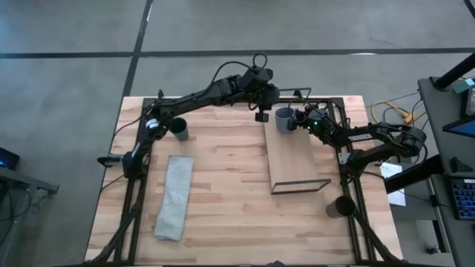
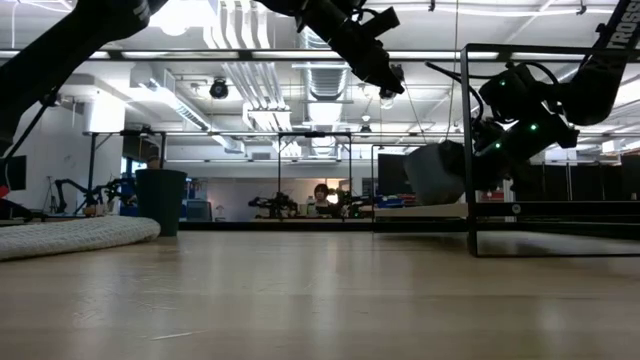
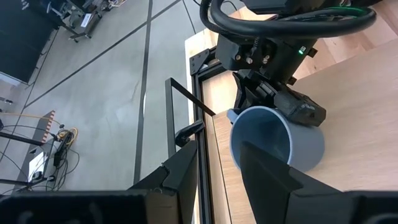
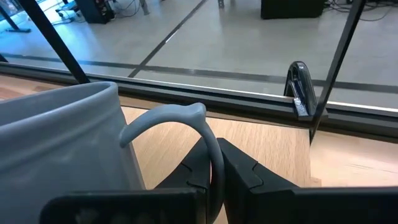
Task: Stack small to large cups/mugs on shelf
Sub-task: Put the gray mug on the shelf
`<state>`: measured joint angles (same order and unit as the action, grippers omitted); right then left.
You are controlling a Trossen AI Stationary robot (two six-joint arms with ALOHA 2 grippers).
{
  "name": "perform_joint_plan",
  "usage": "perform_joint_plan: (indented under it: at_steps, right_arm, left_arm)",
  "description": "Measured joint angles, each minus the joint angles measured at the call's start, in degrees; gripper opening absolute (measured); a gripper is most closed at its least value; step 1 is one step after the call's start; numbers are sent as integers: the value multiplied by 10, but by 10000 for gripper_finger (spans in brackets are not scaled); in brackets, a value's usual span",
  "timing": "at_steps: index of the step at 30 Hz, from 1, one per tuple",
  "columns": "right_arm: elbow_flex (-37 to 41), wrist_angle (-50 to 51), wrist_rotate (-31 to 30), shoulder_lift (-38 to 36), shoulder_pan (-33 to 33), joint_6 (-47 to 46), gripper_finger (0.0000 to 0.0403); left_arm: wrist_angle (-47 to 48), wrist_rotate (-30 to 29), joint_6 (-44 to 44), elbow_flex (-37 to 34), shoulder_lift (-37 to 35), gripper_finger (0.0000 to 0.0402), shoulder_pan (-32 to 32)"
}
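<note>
Long grey folded cloth (image 1: pixel 174 197) flat on the pale plank tabletop (image 1: pixel 223 200), near its left edge.

The plank tabletop (image 1: pixel 223 193) carries the shelf (image 1: pixel 293 159), a dark green cup (image 1: pixel 179 130) and a grey cloth (image 1: pixel 174 197). A dark cup (image 1: pixel 342 207) stands near its right edge.

I'm seeing the right gripper (image 2: pixel 478 160) holding the blue-grey mug (image 2: pixel 438 172), seemingly tilted, over the shelf (image 2: pixel 520 212).
</note>
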<state>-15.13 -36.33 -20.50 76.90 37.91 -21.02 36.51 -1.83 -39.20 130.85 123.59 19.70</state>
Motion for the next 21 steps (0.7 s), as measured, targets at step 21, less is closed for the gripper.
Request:
perform_joint_plan:
  at_steps: [21]
  right_arm:
    - [3,13,-6,-1,0,-23,13]
  left_arm:
    - [0,0,0,0,0,105,1]
